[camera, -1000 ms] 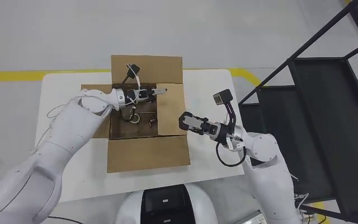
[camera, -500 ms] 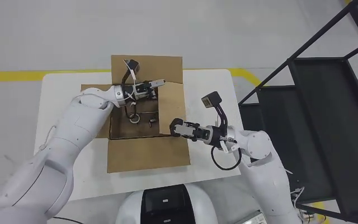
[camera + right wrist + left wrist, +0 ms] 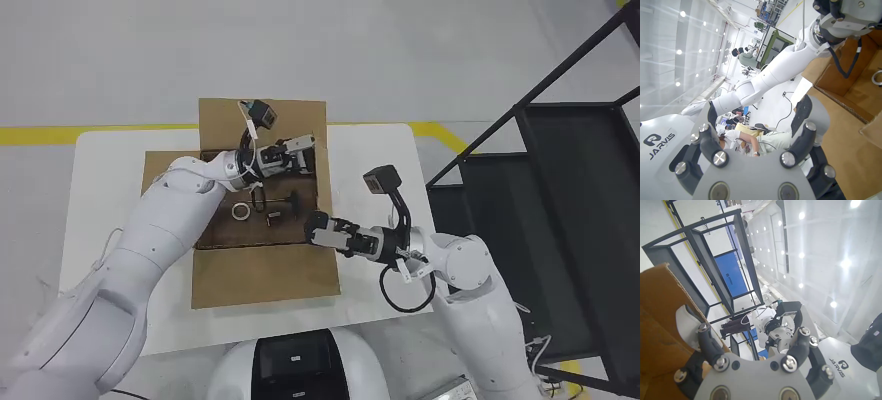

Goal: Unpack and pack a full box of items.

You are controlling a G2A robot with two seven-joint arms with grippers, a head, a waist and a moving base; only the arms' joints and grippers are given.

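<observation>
The open cardboard box [image 3: 265,275] sits mid-table with its flaps spread. Inside lie a pale ring [image 3: 241,212] and some dark small tools [image 3: 275,208]. My left gripper [image 3: 305,145] is at the far end of the box's right flap, open, with one white finger [image 3: 686,318] against the flap's cardboard edge [image 3: 659,306]. My right gripper [image 3: 312,228] is at the near end of that flap, open, its dark finger [image 3: 802,111] close to the cardboard [image 3: 838,132]. The ring [image 3: 877,77] also shows in the right wrist view, inside the box.
The white table [image 3: 380,160] has bare room to the right of the box. A black metal frame [image 3: 540,180] stands beyond the table's right edge. A yellow floor line [image 3: 100,133] runs behind the table.
My right gripper has moved left to the box's right flap. My left gripper has shifted right and farther back. The right flap, flat before, now stands raised, so more of the box's inside shows.
</observation>
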